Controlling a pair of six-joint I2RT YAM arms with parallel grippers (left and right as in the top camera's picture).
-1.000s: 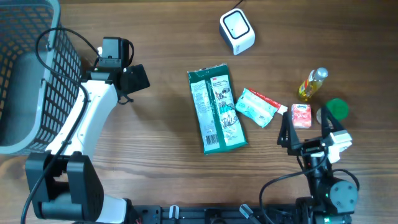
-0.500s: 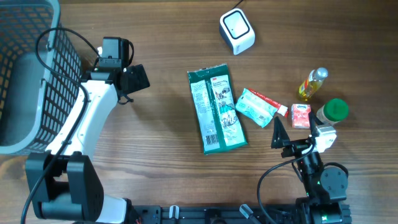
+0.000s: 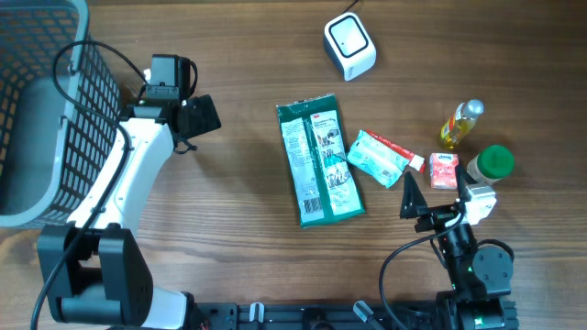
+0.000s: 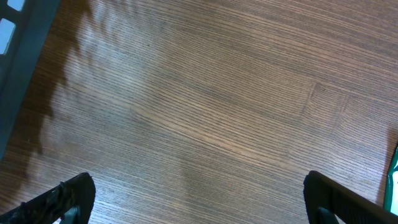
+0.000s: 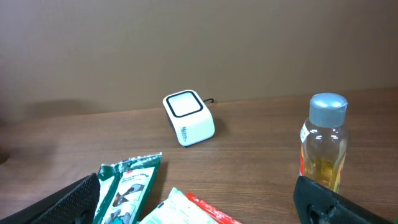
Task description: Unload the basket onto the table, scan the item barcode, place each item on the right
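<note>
We found the left gripper (image 4: 199, 202) with its fingers spread wide above the bare wooden table (image 4: 205, 106), nothing between them. The right gripper (image 5: 199, 202) likewise stood fully apart and empty, well above the table. The green package (image 3: 319, 161) lay flat at table centre, just beside a teal pouch (image 3: 376, 159). The white barcode scanner (image 3: 349, 46) sat well apart from the package. A bottle of yellow liquid (image 3: 459, 124) stood upright at the right.
</note>
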